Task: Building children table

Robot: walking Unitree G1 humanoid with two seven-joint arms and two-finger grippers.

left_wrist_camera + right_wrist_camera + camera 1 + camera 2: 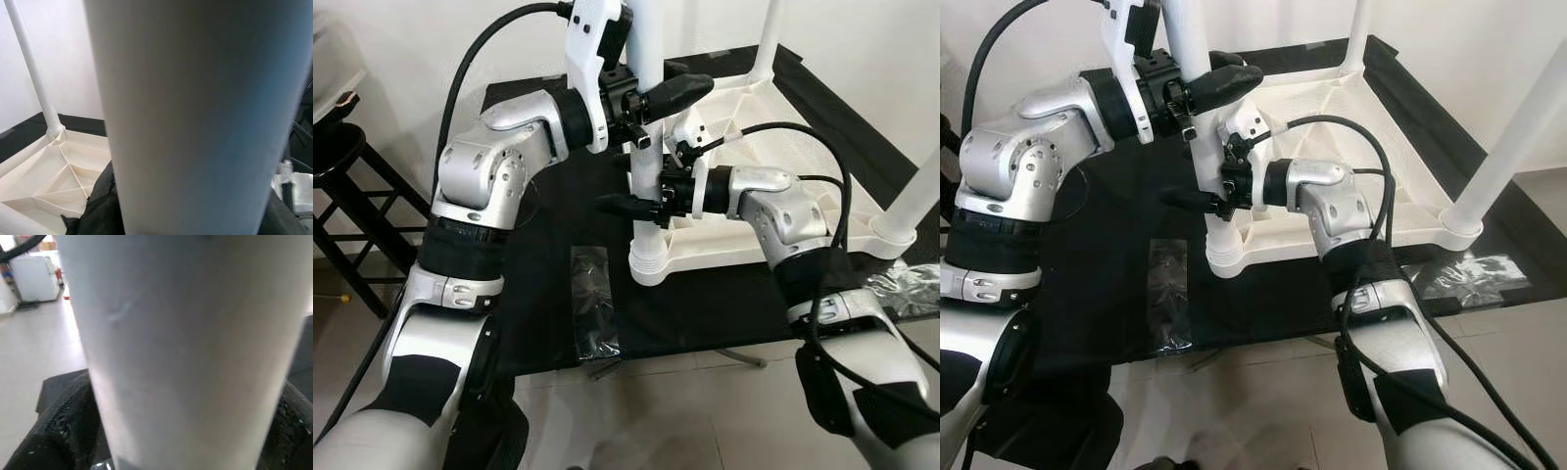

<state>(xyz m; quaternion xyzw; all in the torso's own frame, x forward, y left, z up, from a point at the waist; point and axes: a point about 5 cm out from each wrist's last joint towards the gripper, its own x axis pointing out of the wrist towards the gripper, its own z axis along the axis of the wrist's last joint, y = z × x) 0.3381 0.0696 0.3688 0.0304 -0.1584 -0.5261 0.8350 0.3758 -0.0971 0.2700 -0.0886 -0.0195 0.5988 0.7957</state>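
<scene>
A white plastic children's table (808, 147) lies upside down on a black cloth, ribbed underside up. Its near-left leg (648, 240) stands upright in the corner socket (651, 262). My left gripper (651, 100) is shut on this leg high up, one black finger (683, 91) wrapping its far side. Lower on the leg, just above the socket, my right gripper (638, 206) is shut on it as well. In the left wrist view the leg (195, 122) looms close between dark fingers (98, 205). The right wrist view has the leg (186, 352) between textured pads (58, 431).
Two more white legs (769, 39) (913, 201) stand in the far and right corners. A flat clear plastic bag (592, 299) lies on the cloth near the front edge. Crumpled plastic (911, 289) sits at the right. A black stool (342, 166) stands at the left.
</scene>
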